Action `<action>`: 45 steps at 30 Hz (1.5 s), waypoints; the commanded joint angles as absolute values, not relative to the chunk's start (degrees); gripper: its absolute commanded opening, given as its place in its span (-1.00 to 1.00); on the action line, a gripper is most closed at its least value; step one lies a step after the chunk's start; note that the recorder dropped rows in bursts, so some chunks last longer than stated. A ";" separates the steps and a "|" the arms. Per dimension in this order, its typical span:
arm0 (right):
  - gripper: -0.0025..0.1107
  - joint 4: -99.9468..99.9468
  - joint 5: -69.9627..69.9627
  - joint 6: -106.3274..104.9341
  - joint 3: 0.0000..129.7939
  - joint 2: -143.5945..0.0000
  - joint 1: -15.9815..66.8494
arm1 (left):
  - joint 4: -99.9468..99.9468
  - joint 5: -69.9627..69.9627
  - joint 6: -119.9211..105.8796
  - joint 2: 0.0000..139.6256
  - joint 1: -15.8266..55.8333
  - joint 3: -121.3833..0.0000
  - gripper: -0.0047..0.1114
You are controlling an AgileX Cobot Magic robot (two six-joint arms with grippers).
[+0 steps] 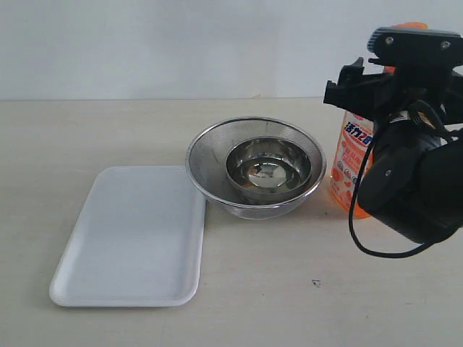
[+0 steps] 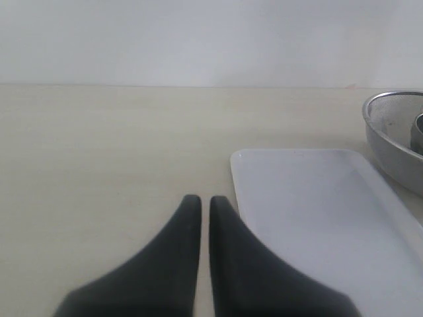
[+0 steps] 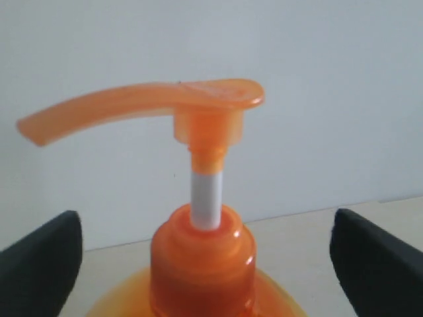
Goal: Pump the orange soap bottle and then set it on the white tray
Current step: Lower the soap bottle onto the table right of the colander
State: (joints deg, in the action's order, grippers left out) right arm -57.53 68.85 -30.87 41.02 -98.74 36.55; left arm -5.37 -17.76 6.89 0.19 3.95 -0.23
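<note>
Two claws are in play; the right gripper (image 3: 205, 216) is spread wide, its fingers (image 3: 41, 264) standing either side of the neck of the orange soap bottle (image 1: 353, 155) and touching nothing; the left gripper (image 2: 201, 201) is pinched nearly together, empty, low over the table (image 2: 99, 145) just beside the white tray (image 2: 317, 218).

The bottle stands upright at the right of the exterior view, just beside the steel strainer bowl (image 1: 210, 181), which holds a smaller steel bowl (image 1: 268, 170); the tray (image 1: 130, 238) lies on the bowl's other side, bare, so the bottle is well apart from it.

The pump head (image 3: 198, 99) sits raised, with its white stem (image 3: 206, 191) showing, so I judge the pump is not pressed now.

As for handling: it is tall and narrow, so likely tippy when pushed off-centre; its plastic looks smooth and glossy, probably slippery, and the walls should give a little under a squeeze; how full it is I cannot tell.

Pressing is best done on the flat top right above the stem, not on the long spout; for lifting, the body below the collar (image 3: 201, 257) seems the safer hold, since the head slides.
</note>
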 commanded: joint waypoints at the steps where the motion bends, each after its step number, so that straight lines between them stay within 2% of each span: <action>1: 0.87 -57.99 66.32 -34.09 41.34 -98.56 36.57 | -5.40 -17.51 7.26 0.00 3.80 0.00 -0.84; 20: 0.88 -66.28 52.09 -46.32 41.34 -88.80 36.57 | -5.40 -17.51 7.26 0.00 3.80 0.00 -0.84; 36: 0.88 -82.67 44.04 -66.01 41.13 -80.35 36.57 | -5.40 -17.51 7.26 0.00 3.80 0.00 -0.84; 45: 0.88 -84.87 36.49 -67.75 34.69 -74.01 36.57 | -5.40 -17.51 7.26 0.00 3.80 0.00 -0.84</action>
State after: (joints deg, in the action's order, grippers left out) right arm -84.80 36.97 -67.34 36.60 -76.12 36.55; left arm -5.37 -17.76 6.89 0.19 3.95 -0.23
